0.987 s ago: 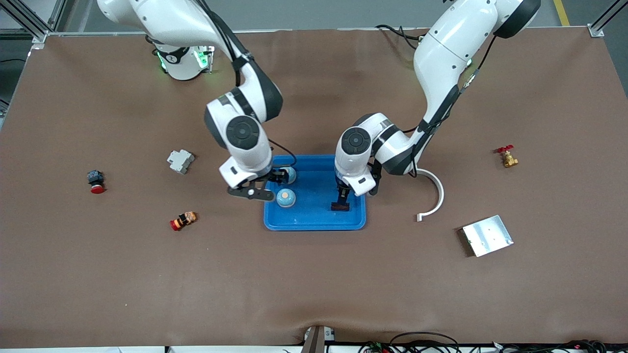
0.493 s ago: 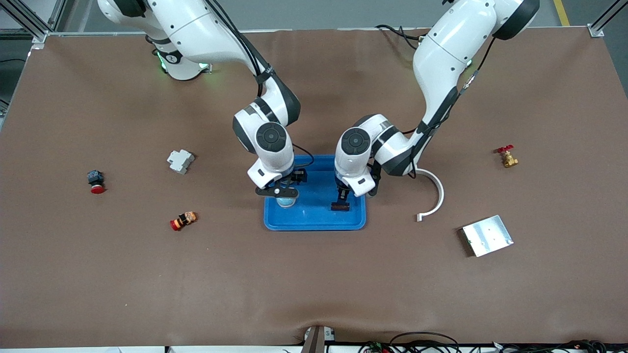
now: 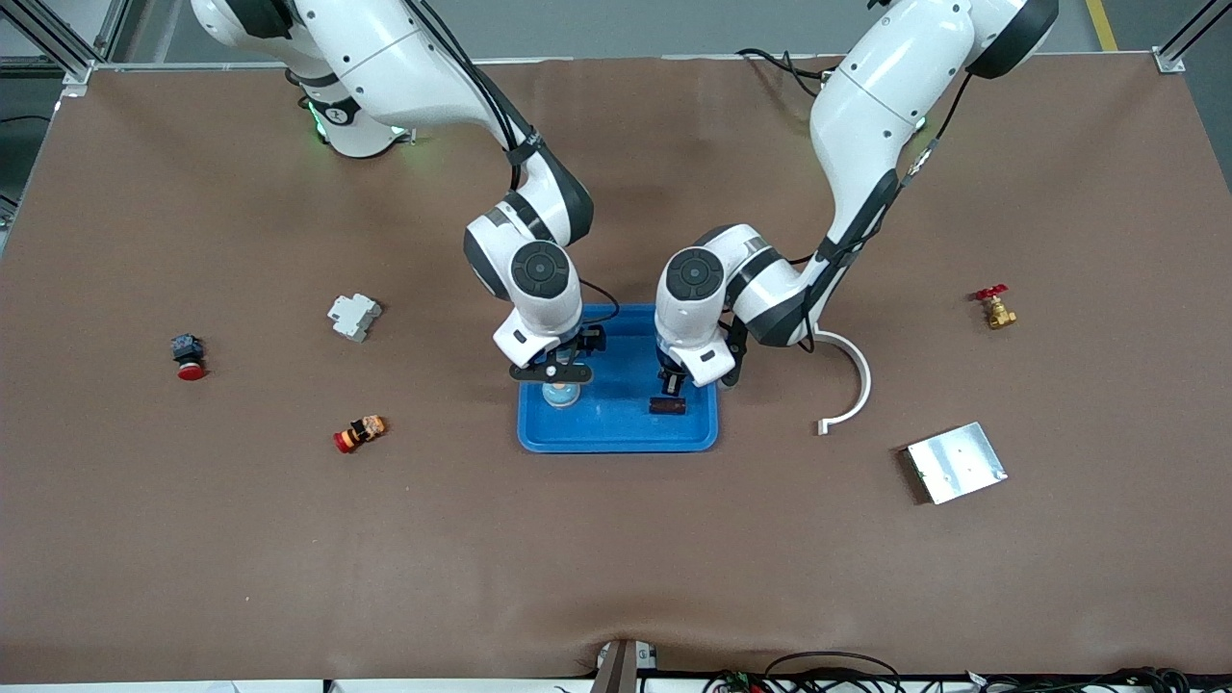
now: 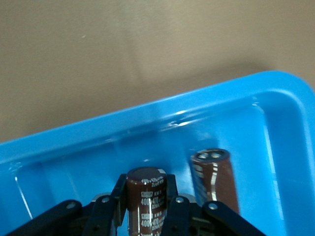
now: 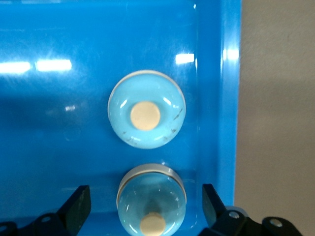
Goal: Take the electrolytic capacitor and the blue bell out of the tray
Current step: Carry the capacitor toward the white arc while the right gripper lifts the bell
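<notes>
Pinching one brown capacitor (image 4: pixel 145 191) is the left tool (image 3: pixel 671 383), pressed against its two sides inside the blue tray (image 3: pixel 616 438), toward the left arm's end of it. A second capacitor (image 4: pixel 215 177) is seen lying on the tray floor just beside the held one. The right tool (image 3: pixel 561 373) is spread wide and lowered at the right arm's end of the tray, with a pale-blue bell (image 5: pixel 151 199) between its fingers but not yet gripped. A second bell (image 5: pixel 146 116) is set close by in the same tray. Neither task thing has been taken out onto the worktop (image 3: pixel 616 558).

Several faults can be expected from here. The capacitor's sleeve looks smooth and round, and it is held by narrow fingers, so it could be twisted or dropped if it is lifted quickly. The neighbouring capacitor could be nudged or rolled by the left tool as it rises.

On the bell's side, one finger is placed just inside the tray's raised wall. If the closing is off-centre, the wall could be caught and the light tray dragged or tipped. The bell's domed, glossy top could be squeezed out of the grip, or the other bell struck. Both arms are crowded over one tray, so a collision could follow if they are raised toward each other.
</notes>
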`<state>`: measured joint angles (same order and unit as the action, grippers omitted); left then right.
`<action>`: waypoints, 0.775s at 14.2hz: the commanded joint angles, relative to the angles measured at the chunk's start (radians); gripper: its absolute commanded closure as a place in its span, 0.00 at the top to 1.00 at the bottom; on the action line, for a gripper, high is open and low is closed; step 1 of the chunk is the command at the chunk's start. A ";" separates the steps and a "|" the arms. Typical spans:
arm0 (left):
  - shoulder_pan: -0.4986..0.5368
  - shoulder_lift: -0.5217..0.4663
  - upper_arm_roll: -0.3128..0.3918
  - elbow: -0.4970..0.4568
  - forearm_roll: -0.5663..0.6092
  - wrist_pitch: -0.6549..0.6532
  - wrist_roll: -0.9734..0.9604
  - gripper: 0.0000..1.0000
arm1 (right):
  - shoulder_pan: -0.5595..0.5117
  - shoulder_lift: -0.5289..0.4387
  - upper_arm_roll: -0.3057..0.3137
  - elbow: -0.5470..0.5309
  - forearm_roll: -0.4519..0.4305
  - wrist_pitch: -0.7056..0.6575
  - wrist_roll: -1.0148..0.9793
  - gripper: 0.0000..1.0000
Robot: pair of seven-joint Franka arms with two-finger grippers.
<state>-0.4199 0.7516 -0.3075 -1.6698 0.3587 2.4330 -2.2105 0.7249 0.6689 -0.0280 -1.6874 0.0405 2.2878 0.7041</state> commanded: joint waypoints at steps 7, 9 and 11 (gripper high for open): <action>0.000 -0.073 -0.039 0.021 0.008 -0.107 0.351 0.00 | -0.016 0.026 0.020 -0.008 -0.001 0.041 -0.011 1.00; 0.038 -0.092 -0.060 0.019 -0.001 -0.130 0.490 0.00 | -0.018 0.031 0.023 -0.006 -0.001 0.053 -0.018 1.00; 0.043 -0.121 -0.073 0.021 0.000 -0.184 0.590 0.00 | -0.031 0.031 0.036 -0.006 0.012 0.053 -0.021 0.71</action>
<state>-0.3928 0.6732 -0.3591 -1.6415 0.3616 2.3081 -1.7147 0.7229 0.6945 -0.0201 -1.6926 0.0408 2.3266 0.6954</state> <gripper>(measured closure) 0.661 0.066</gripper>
